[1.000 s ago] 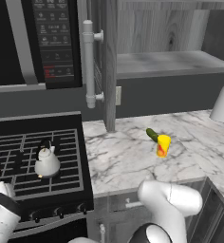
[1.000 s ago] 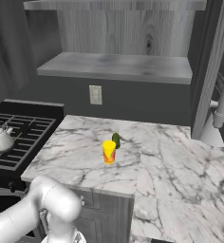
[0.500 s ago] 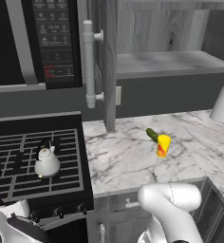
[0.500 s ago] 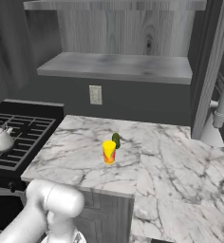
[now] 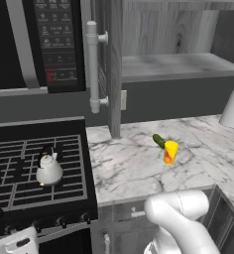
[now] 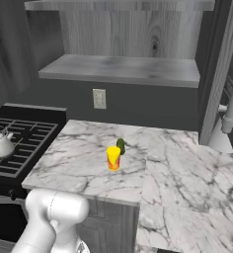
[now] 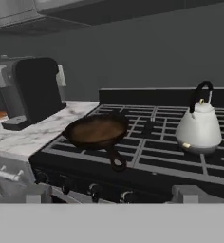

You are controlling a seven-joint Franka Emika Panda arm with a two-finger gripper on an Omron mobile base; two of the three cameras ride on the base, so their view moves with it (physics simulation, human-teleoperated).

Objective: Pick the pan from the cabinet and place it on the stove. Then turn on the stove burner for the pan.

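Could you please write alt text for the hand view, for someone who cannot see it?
A dark-brown pan sits on the black stove grates, handle toward the front knobs, with a white kettle to its right. A dark appliance stands on the marble counter at left.

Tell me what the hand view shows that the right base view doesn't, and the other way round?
The hand view alone shows the pan resting on the stove grates with its handle toward the front, the row of knobs below it, and a dark boxy appliance on the counter beside the stove.

The right base view alone shows the yellow cup with a green item behind it on the marble counter, a wall outlet and the open shelf.

Both show the white kettle on the stove.
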